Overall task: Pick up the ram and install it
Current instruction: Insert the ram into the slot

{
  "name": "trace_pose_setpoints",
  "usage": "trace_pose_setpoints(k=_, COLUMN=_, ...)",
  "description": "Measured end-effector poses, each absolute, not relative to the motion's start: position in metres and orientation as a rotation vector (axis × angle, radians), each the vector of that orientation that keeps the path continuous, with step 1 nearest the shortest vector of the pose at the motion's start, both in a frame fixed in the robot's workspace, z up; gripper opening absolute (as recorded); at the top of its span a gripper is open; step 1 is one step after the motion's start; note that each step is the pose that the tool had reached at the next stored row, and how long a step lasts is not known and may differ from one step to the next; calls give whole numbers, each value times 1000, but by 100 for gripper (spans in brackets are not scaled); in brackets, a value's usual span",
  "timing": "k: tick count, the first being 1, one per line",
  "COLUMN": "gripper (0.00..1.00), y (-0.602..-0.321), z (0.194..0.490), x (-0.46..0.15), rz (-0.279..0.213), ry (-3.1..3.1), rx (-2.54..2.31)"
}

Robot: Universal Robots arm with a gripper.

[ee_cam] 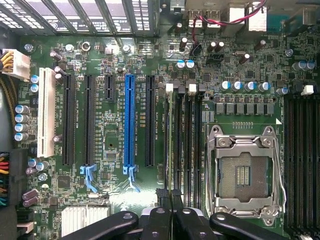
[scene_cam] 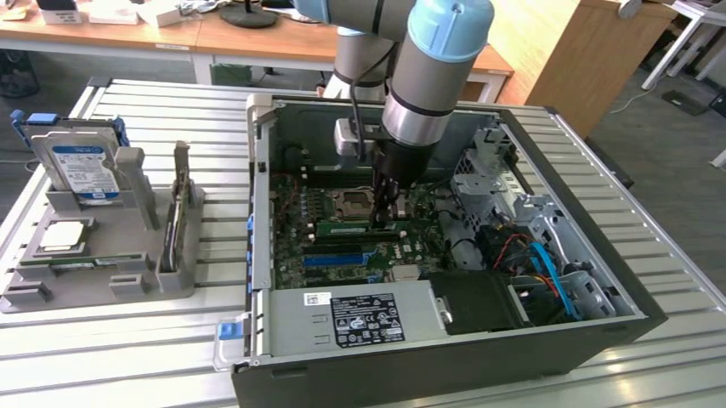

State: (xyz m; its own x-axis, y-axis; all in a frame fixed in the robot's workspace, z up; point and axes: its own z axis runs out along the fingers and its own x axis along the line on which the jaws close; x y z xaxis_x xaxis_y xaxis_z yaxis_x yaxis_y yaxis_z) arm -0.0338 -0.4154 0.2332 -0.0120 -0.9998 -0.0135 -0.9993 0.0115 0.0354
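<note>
The ram (scene_cam: 346,227) is a narrow green stick standing on edge in a motherboard slot inside the open computer case (scene_cam: 590,327). In the wrist view the ram (ee_cam: 169,140) appears edge-on as a thin line in the memory slot nearest the long black expansion slots. My gripper (scene_cam: 388,217) reaches straight down into the case and is shut, with its tips partway along the ram. The black fingers (ee_cam: 161,197) are closed on the stick, partway along the slot.
An empty CPU socket (ee_cam: 243,172) lies beside the memory slots, and a blue expansion slot (ee_cam: 129,120) is on their other side. A grey parts tray (scene_cam: 23,297) at the exterior view's left holds a blue-labelled hard drive (scene_cam: 82,161) and a square silver CPU chip (scene_cam: 63,236). Cables and drive cages crowd the case's other side.
</note>
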Motion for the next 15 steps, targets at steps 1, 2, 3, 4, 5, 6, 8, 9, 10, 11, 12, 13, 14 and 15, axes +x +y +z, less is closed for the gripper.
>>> trace_pose_setpoints(k=1, gripper=12, y=-415, z=233, x=-34, rz=-54, ry=-2224, rx=2197)
trace_pose_setpoints(k=2, gripper=12, y=-415, z=233, x=-34, rz=-54, ry=-2223, rx=2197)
trace_pose_setpoints(k=3, gripper=12, y=-415, z=233, x=-34, rz=-54, ry=-2223, rx=2197)
trace_pose_setpoints(k=4, gripper=12, y=-415, z=233, x=-34, rz=-54, ry=-2223, rx=2197)
trace_pose_setpoints(k=5, gripper=12, y=-415, z=233, x=-34, rz=-54, ry=-2223, rx=2197)
trace_pose_setpoints(k=6, gripper=12, y=-414, z=233, x=-34, rz=-54, ry=-2223, rx=2197)
trace_pose_setpoints(k=8, gripper=12, y=-414, z=232, x=-34, rz=-54, ry=-2223, rx=2197)
trace_pose_setpoints(k=9, gripper=12, y=-414, z=232, x=-34, rz=-54, ry=-2223, rx=2197)
trace_pose_setpoints(k=10, gripper=12, y=-414, z=232, x=-34, rz=-54, ry=-2223, rx=2197)
trace_pose_setpoints(k=11, gripper=12, y=-414, z=232, x=-34, rz=-54, ry=-2223, rx=2197)
trace_pose_setpoints(k=12, gripper=12, y=-414, z=232, x=-34, rz=-54, ry=-2223, rx=2197)
trace_pose_setpoints(k=13, gripper=12, y=-414, z=232, x=-34, rz=-54, ry=-2223, rx=2197)
trace_pose_setpoints(k=14, gripper=12, y=-414, z=232, x=-34, rz=-54, ry=-2223, rx=2197)
trace_pose_setpoints(k=15, gripper=12, y=-414, z=232, x=-34, rz=-54, ry=-2223, rx=2197)
